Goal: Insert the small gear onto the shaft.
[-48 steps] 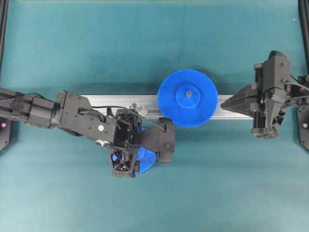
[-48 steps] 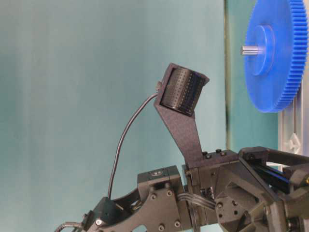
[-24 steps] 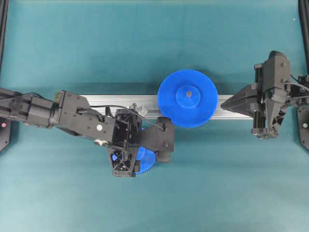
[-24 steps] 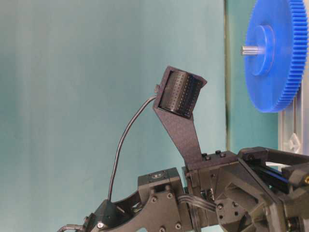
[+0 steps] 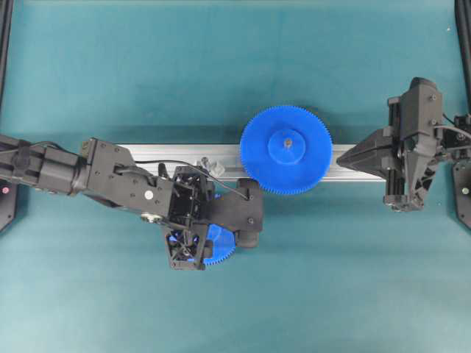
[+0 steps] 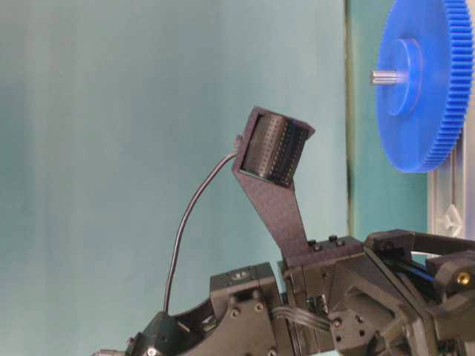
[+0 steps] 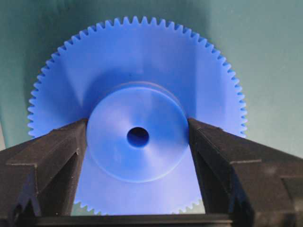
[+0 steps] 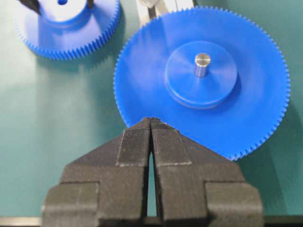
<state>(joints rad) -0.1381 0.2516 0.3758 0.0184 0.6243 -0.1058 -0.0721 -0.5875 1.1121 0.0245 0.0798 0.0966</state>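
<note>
The small gear (image 7: 137,156) lies flat on the teal mat, hub up, centre hole showing. My left gripper (image 7: 137,126) reaches down over it, and its two fingers (image 7: 71,142) press against opposite sides of the raised hub. From overhead, the left gripper (image 5: 199,235) covers most of the small gear (image 5: 223,244). The shaft (image 5: 207,162) stands on the rail beside clear faceted pieces, just above the left wrist. My right gripper (image 8: 150,120) is shut on nothing, its tips (image 5: 342,160) at the large gear's right rim. The small gear (image 8: 66,28) also shows far left in the right wrist view.
A larger blue gear (image 5: 286,149) sits on its own grey pin (image 8: 202,64) on the silver aluminium rail (image 5: 184,153), which runs left to right across the mat. Black frame posts stand at the left and right edges.
The left gripper's fingers have closed in onto the small gear's hub, and the left wrist has sunk slightly. The right arm has not moved.
</note>
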